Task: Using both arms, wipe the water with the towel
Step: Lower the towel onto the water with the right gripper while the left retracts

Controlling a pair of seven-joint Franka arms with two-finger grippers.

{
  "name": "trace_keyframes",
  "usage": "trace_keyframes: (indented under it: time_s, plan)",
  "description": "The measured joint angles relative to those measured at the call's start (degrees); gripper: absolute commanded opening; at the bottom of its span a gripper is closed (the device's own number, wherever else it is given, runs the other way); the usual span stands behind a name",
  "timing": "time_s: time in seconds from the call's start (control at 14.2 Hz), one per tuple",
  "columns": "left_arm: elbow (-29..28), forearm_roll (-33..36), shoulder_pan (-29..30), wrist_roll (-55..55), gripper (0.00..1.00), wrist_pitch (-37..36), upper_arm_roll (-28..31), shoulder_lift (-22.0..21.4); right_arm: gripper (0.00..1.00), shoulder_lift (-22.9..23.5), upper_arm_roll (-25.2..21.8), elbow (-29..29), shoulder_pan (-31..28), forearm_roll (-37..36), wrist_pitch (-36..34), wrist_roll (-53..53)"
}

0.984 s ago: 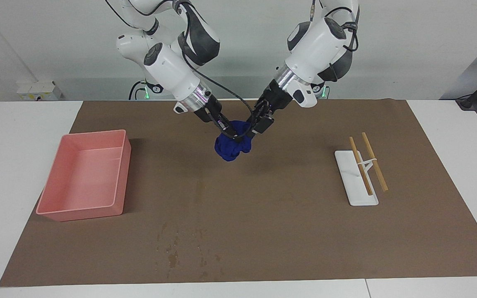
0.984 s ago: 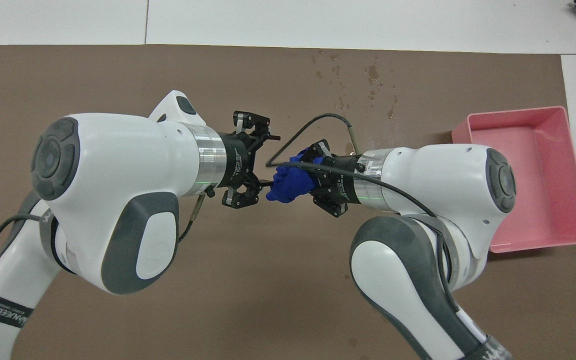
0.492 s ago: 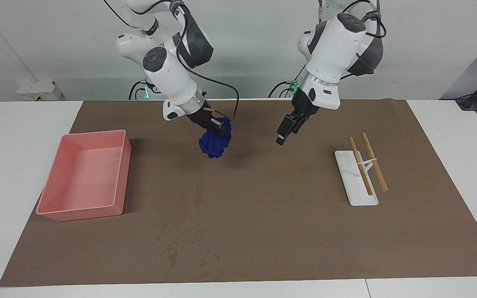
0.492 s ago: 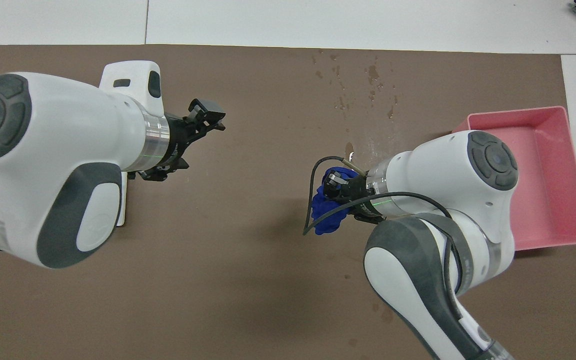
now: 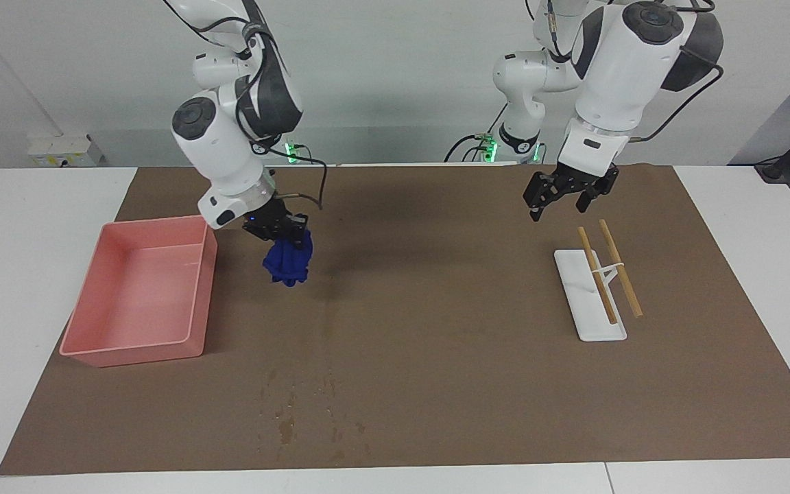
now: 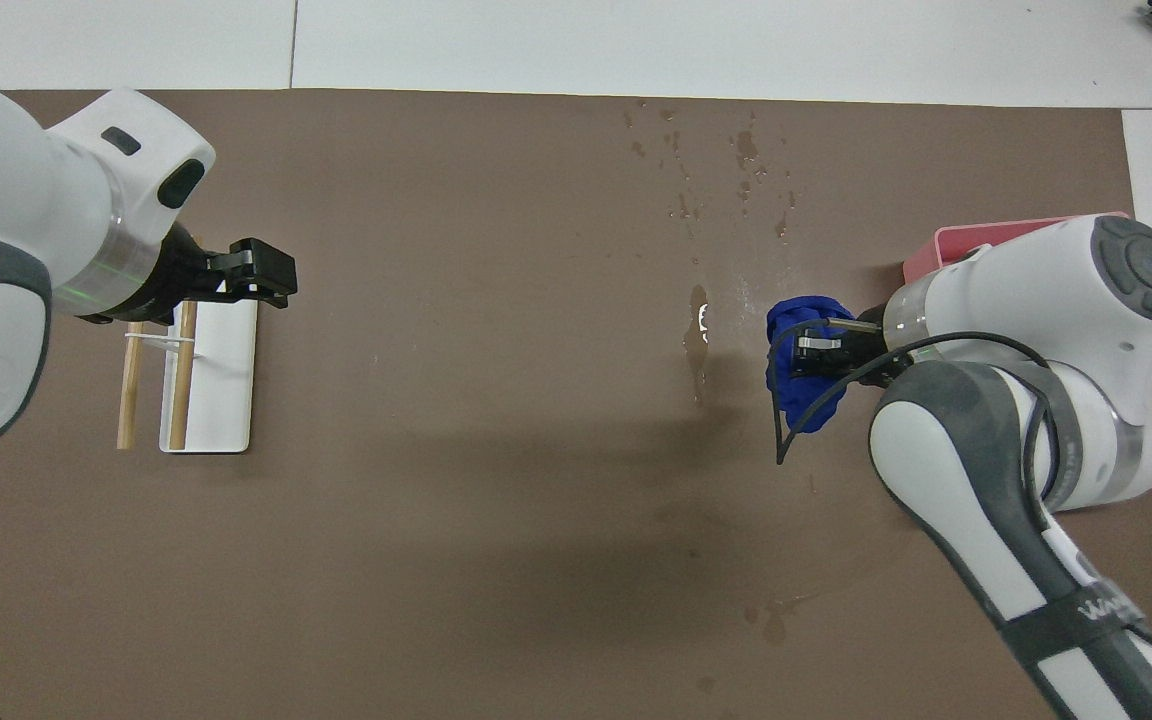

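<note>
In the facing view, the right gripper (image 5: 284, 232) is clamping the blue towel (image 5: 289, 263) left of centre, hanging it over the mat beside the pink tray (image 5: 136, 343) — the left gripper (image 5: 565, 195) is gaping empty at upper right. In the overhead view, the water (image 6: 697, 335) is glistening mid-frame, just beside the towel (image 6: 801, 390).

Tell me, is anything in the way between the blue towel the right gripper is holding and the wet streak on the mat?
Nothing visible is. The right gripper holds the bunched towel in the air beside the pink bin, and only bare brown mat lies between it and the water. The left gripper hangs open over the chopstick rest, well clear.
</note>
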Motion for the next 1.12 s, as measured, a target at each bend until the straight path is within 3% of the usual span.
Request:
trace_keyframes:
  time_s: [0.14, 0.49, 0.7, 0.91, 1.12]
  plan:
    - [0.97, 0.14, 2.65, 7.92, 1.0, -3.5, 0.09, -0.1, 0.0, 1.32, 0.17, -1.6, 0.29, 0.0, 1.9, -0.08]
    - [1.31, 0.16, 9.24, 18.88, 1.0, -6.3, 0.29, -0.14, 0.0, 6.47, 0.9, -4.83, 8.29, 0.01, 15.09, 10.42]
    - [1.21, 0.16, 7.83, 19.34, 1.0, -7.64, 0.42, -0.31, 0.0, 8.64, 0.91, -4.9, 9.54, 0.01, 19.03, 12.34]
    - [-1.1, -0.24, 4.29, 22.05, 1.0, -7.69, 6.01, -2.37, 0.0, 10.94, 0.64, -4.92, 8.78, 0.01, 24.71, 11.84]
    - [-3.43, -0.45, 4.17, 23.08, 1.0, -6.76, 6.66, -4.39, 0.0, 14.09, 0.6, -3.61, 7.93, 0.02, 29.75, 9.55]
